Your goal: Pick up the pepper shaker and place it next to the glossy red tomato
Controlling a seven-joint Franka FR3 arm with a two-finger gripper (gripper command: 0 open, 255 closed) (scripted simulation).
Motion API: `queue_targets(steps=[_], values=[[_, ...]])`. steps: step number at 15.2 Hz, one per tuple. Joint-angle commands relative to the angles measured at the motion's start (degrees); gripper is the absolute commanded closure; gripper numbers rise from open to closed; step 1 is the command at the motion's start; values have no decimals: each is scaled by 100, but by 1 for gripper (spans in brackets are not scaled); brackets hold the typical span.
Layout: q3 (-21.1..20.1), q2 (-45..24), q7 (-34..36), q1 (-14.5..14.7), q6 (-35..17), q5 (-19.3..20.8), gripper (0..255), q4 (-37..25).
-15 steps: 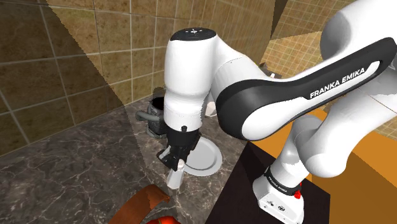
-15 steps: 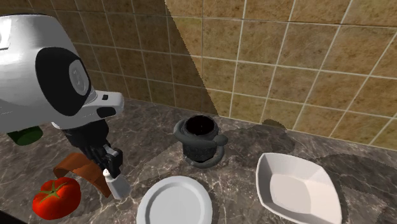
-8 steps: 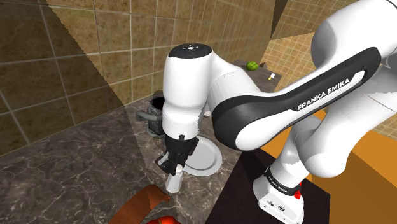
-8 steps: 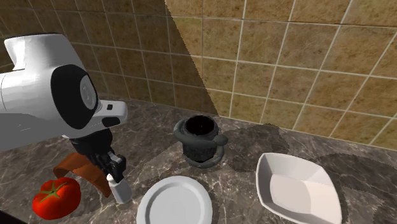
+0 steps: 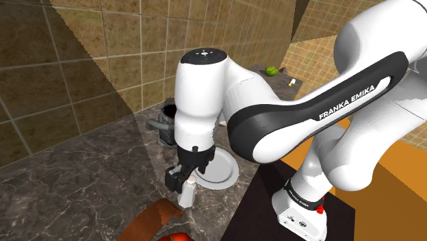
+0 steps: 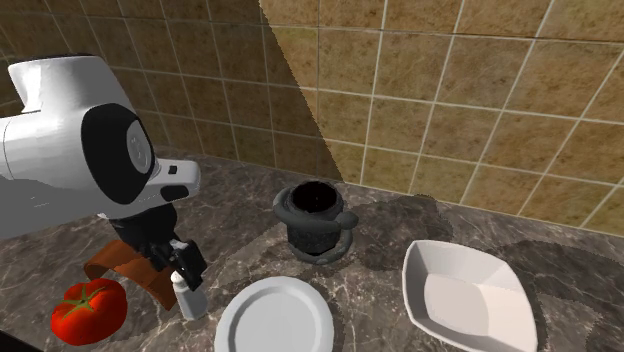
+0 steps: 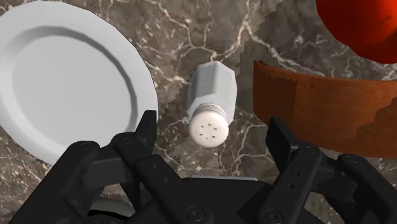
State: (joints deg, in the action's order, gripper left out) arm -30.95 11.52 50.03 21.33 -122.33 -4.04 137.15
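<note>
Gripper (image 7: 213,132) fingers spread apart since a second ago, clasping nothing; white pepper shaker (image 7: 210,105) upright between them, second exterior view's lower left, near red tomato (image 6: 88,310)

Pepper shaker (image 7: 210,105): white, holes on top, standing up on dark counter (image 7: 191,25).
Tomato (image 6: 88,308): red, shiny, round, close by.

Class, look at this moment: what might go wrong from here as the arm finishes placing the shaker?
1. The gripper stands open, its fingers flanking the white shaker without touching it. Any sideways drift while lifting could clip the cap and topple it.
2. The shaker sits between the white plate and a brown curved strip, so a fall might knock either.
3. The strip separates it from the red tomato, so "next to" may be doubtful.
</note>
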Motion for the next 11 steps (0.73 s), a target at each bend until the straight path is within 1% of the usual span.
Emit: queue_targets(steps=[1, 3, 7, 11], values=[[-1, -5, 2, 0, 2, 2, 0, -2], [3, 18, -9, 4, 1, -11, 0, 21], [91, 316, -108, 26, 778, -116, 0, -487], [91, 316, -108, 26, 778, -116, 0, -487]])
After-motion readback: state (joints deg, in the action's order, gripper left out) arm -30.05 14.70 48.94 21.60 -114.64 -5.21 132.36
